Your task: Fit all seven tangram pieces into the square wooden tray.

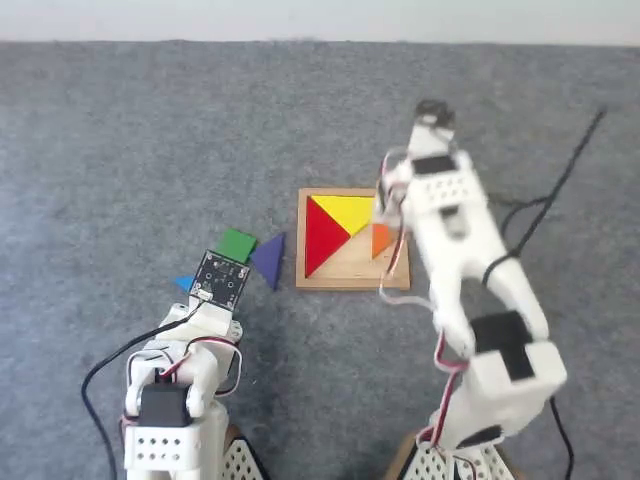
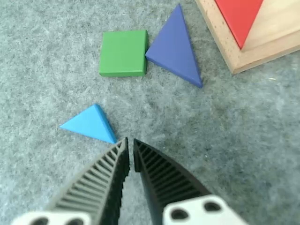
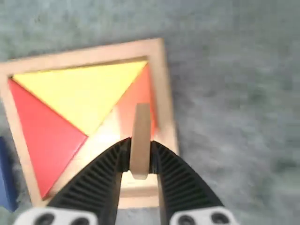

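Note:
The square wooden tray (image 1: 350,284) holds a red triangle (image 1: 322,238), a yellow triangle (image 1: 347,210) and an orange piece (image 1: 380,240) along its right side. My right gripper (image 3: 139,143) hangs over the tray's right part, shut on a thin pale tan piece (image 3: 140,123) that stands on edge above the orange piece (image 3: 136,98). Left of the tray, a green square (image 2: 123,52), a dark blue triangle (image 2: 176,47) and a light blue triangle (image 2: 90,123) lie on the carpet. My left gripper (image 2: 130,142) is shut and empty, just beside the light blue triangle's corner.
Grey carpet (image 1: 150,130) covers the table all around. A black cable (image 1: 565,180) runs off to the right behind the right arm. The tray's corner (image 2: 243,61) lies beyond the dark blue triangle.

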